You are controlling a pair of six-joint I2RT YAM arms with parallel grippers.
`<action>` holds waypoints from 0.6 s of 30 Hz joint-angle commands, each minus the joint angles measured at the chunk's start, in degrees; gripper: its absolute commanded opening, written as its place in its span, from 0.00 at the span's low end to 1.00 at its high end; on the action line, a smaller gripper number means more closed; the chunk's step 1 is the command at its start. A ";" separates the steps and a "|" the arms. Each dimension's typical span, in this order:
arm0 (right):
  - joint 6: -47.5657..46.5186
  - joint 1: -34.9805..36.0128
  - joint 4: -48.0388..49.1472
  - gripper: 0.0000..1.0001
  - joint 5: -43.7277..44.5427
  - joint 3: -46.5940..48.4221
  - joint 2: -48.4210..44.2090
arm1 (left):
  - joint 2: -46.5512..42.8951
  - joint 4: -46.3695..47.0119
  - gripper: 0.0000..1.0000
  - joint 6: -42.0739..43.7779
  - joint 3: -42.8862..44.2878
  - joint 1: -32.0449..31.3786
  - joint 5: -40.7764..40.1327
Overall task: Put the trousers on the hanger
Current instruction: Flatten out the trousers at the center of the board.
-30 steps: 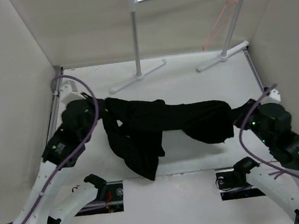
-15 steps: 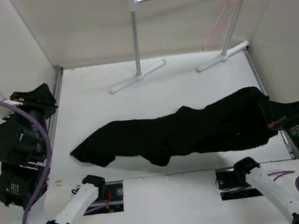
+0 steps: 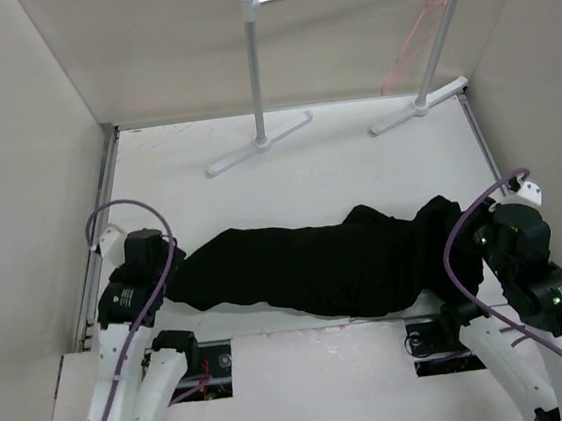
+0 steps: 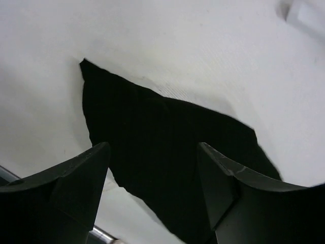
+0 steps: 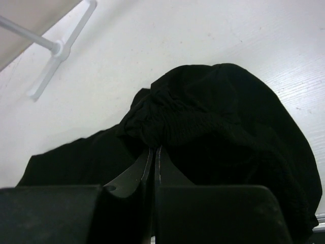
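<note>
The black trousers (image 3: 317,262) lie stretched left to right along the near part of the table. My left gripper (image 3: 170,272) is at their left end. In the left wrist view it (image 4: 152,170) stands open, with the flat trouser fabric (image 4: 162,127) lying on the table below the gap. My right gripper (image 3: 453,224) is at the right end. It (image 5: 155,148) is shut, with bunched trouser cloth (image 5: 213,122) gathered at its tips. The pink-orange wire hanger (image 3: 409,36) hangs from the right end of the rack at the back.
A white tube rack (image 3: 256,72) stands at the back of the table, its two feet spread on the surface; one foot (image 5: 56,51) shows in the right wrist view. Walls close in the left, right and back sides. Purple cables loop over both arms.
The trousers have come down flat along the near edge. My left gripper has opened and let go of their left end. My right gripper stays shut on the right end.
</note>
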 commanded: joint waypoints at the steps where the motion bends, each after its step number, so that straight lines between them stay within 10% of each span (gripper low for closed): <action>1: -0.79 -1.39 5.76 0.00 -1.31 0.74 0.29 | -4.48 -4.02 0.67 -9.51 -4.46 8.94 5.14; 5: 0.53 -1.22 6.55 0.00 -3.43 -1.37 0.56 | -8.89 -3.68 0.62 -10.59 -10.62 22.48 14.64; 15: 3.17 -0.86 5.15 0.00 -9.14 -4.62 -1.20 | -6.08 7.47 0.64 -14.54 -18.97 27.61 13.69; 18: 3.17 -0.78 4.88 0.00 -9.58 -4.71 -1.55 | -4.77 14.06 0.46 -14.72 -21.96 29.10 14.30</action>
